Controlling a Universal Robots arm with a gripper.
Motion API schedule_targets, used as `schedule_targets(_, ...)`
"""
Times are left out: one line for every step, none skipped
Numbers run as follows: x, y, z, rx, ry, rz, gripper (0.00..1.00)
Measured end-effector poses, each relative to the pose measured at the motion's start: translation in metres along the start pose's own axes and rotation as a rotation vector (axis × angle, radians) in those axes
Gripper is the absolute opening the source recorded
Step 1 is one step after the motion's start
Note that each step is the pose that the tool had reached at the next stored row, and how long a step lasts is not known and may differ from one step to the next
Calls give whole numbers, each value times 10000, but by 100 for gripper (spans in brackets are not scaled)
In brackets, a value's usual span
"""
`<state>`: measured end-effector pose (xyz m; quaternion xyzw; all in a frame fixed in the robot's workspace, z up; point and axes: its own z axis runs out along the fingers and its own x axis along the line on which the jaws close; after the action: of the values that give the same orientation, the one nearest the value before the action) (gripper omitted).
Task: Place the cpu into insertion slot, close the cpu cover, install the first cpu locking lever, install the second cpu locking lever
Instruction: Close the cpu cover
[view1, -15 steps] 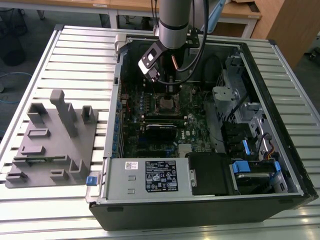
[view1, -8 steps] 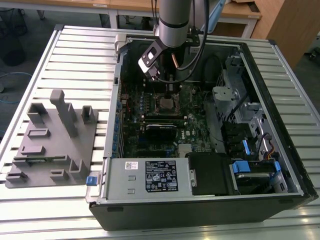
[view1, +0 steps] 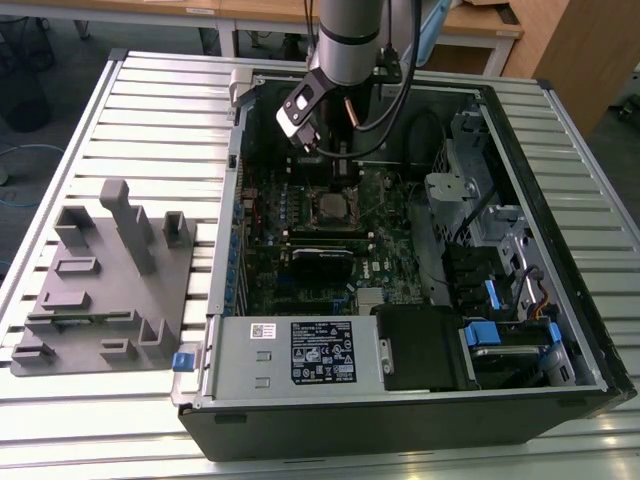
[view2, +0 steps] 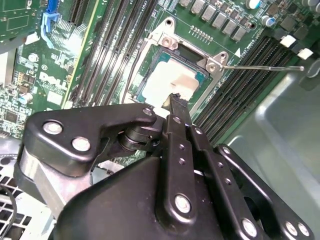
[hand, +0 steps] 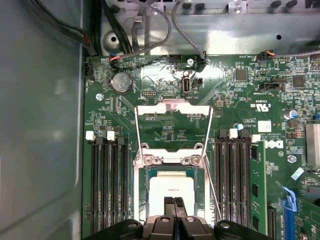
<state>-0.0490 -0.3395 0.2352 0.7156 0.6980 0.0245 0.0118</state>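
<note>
The gripper (hand: 174, 200) (jaws pinched shut, empty) hovers over the cpu (hand: 169, 187), which is seated in the insertion slot (hand: 141, 199). The cpu cover (hand: 173, 106) stands open beyond, toward the exterior view's twelve o'clock.

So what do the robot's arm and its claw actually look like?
The arm is a smooth silver-grey tube with a black ring, trailing black cables. The gripper is black, built of jointed bars dotted with silver screws.

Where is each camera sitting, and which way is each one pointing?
Exterior view: off the arm, looking down into the open computer case; the arm shows.
First wrist view: on the arm, facing the motherboard squarely; the claw shows.
Second wrist view: on the arm, slanting past the claw.
Both wrist views share the cpu.
</note>
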Motion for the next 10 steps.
schedule_targets(0, 1, -15, 0, 0, 0, 10)
schedule_targets(0, 1, -31, 1, -1, 0, 10)
schedule_targets(1, 2, -48, 1, -1, 0, 10)
schedule_targets(1, 3, -67, 0, 1, 0, 10)
schedule_targets(2, 4, -85, -1, 1, 0, 10)
schedule_targets(2, 5, -105, 0, -1, 0, 10)
schedule_targets(2, 6, -126, 1, -2, 0, 10)
schedule_targets(3, 7, -145, 1, -1, 0, 10)
schedule_targets(3, 8, -160, 1, 0, 0, 10)
schedule_targets(3, 9, -172, 1, 0, -1, 10)
